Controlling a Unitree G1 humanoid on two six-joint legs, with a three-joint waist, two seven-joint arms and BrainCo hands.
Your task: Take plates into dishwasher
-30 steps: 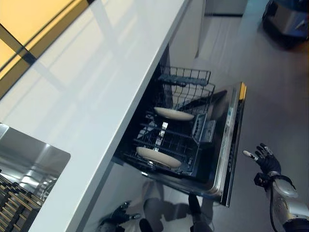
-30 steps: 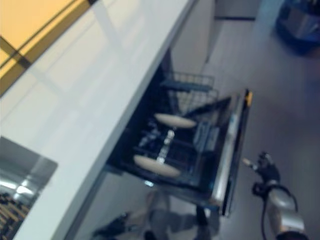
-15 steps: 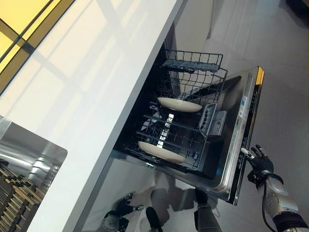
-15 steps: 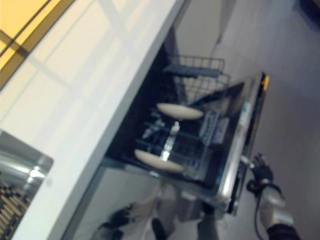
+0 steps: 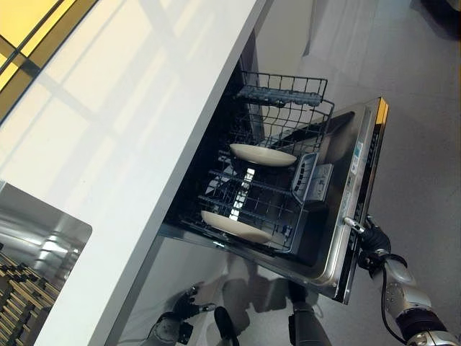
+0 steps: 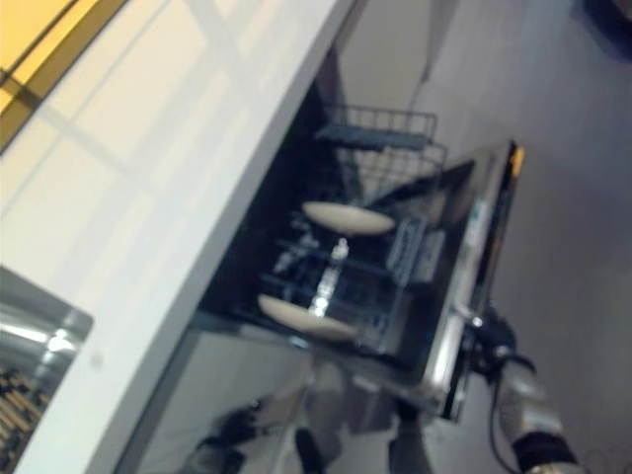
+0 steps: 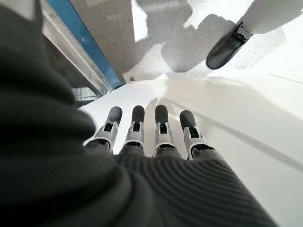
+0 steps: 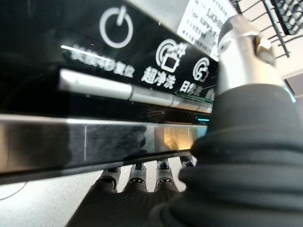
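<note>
The dishwasher door hangs open and its lower rack is pulled out. Two white plates stand in the rack: one at the back, one at the front. My right hand is at the door's outer edge. In the right wrist view its fingers lie straight under the edge and the thumb reaches over the control strip. My left hand hangs low beside the white cabinet front, fingers straight, holding nothing.
A long white counter runs over the dishwasher. A steel sink with a dark drying rack sits at its near left. Grey floor lies to the right of the door.
My right hand has moved from free air beside the door onto the door's outer edge. The camera has shifted a little; the plates stay in the rack.
</note>
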